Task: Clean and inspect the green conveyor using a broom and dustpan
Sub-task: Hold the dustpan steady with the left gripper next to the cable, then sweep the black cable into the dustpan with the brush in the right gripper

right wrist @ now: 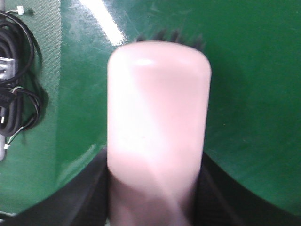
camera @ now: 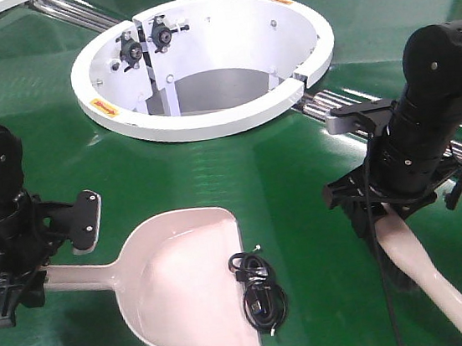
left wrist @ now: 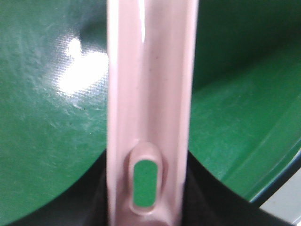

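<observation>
The smooth pink plastic dustpan (camera: 190, 288) is clamped by the left gripper (camera: 15, 288), the paddle-backed broom (camera: 420, 268) by the right gripper (camera: 378, 205).

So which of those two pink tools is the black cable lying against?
The dustpan, the wide scoop on the robot's left: the coiled black cable lies at its mouth edge. The broom, narrow and bristled, lies well apart.

We record a white hub ring (camera: 208, 127) beyond the left claw (camera: 27, 281) and the right claw (camera: 383, 198); grey floor (camera: 212, 89) shows through its opening. Bright white glare (left wrist: 77, 54) lies ahead of the left claw.
</observation>
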Tool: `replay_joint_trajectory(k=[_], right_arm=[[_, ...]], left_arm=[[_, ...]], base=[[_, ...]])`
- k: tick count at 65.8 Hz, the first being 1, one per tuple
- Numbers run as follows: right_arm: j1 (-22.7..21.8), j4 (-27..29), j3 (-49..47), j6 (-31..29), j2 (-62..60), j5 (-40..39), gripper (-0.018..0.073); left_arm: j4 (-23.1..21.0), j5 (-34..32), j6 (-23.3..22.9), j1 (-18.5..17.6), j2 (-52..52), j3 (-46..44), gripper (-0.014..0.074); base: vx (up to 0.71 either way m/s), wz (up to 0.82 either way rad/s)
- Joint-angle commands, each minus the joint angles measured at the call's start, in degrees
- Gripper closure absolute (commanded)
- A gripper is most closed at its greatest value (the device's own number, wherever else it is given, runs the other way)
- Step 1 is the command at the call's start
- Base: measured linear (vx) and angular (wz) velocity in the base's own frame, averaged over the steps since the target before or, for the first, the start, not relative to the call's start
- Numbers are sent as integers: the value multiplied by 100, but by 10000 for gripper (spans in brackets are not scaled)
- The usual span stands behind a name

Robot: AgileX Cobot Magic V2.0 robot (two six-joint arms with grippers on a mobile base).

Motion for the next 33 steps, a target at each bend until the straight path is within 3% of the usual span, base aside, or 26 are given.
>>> replay_joint_trajectory(k=[1,15,33], right_arm=[[-30,66,-152,26,-167,39,565],[45,186,-175,51,314,-17,565],[469,704,-177,51,923,-431,565]], left_arm=[[-166,174,42,-69,-200,-138,620],[-166,174,42,-69,-200,-138,620],[-161,174,42,-69,-200,-138,620]], base=[[0,0],[0,0],[0,0]])
